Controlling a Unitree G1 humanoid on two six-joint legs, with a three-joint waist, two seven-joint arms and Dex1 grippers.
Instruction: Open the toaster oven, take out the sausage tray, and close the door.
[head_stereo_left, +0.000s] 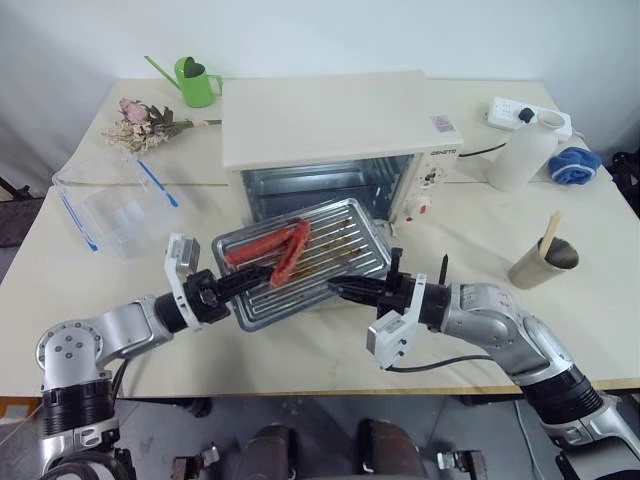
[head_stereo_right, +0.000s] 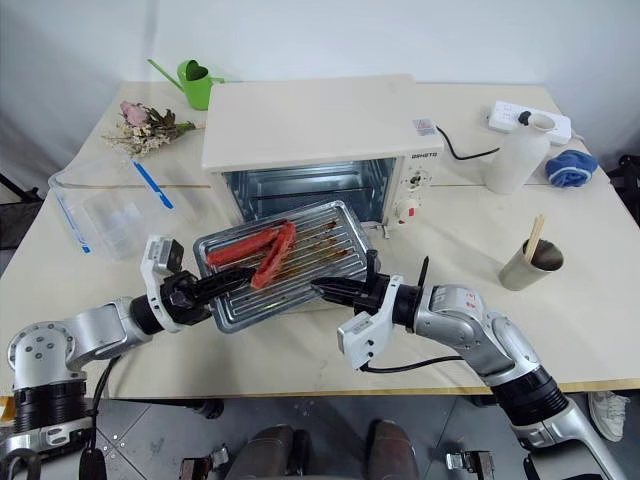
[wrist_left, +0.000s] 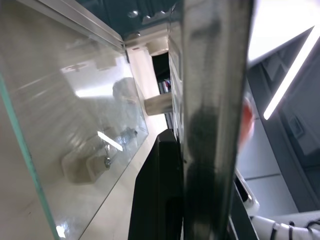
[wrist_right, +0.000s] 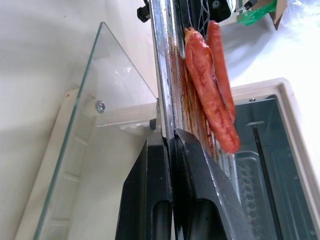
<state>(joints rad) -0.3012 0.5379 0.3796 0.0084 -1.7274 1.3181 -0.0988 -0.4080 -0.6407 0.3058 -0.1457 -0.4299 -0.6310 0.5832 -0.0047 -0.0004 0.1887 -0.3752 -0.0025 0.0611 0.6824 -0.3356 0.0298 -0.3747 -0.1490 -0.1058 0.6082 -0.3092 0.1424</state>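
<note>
While the door (wrist_right: 95, 150) is lying folded down flat in front of the toaster oven (head_stereo_left: 330, 135), the sausage tray (head_stereo_left: 305, 262) is being held clear above it by both arms. The tray's left rim is being pinched by the left gripper (head_stereo_left: 243, 284), whose fingers are clamped shut on the metal edge, and its right front rim is being gripped in the same way by the right gripper (head_stereo_left: 345, 292), closed on the thin silvery lip. In the right wrist view the two black fingers (wrist_right: 200, 190) are being seen pressed against either face of that rim, with the two red-brown sausages (wrist_right: 212, 85) lying side by side on the ribbed bottom beyond.

Most of the door is being hidden in the head views by the tray held over it; its glass panel and cream frame are being shown through the wrist views instead. The oven's cavity is being partly screened by the tray's far edge, so its floor cannot be made out. The left wrist view is being largely blocked by the tray's rim (wrist_left: 215, 100), seen edge-on and blurred, and only one black finger (wrist_left: 157, 200) can be told there.

Elsewhere on the tabletop (head_stereo_left: 470, 330), a clear plastic box (head_stereo_left: 115, 205), a green watering can (head_stereo_left: 195, 80), a white bottle (head_stereo_left: 520, 150) and a cup (head_stereo_left: 545, 262) are standing well apart from the oven.
</note>
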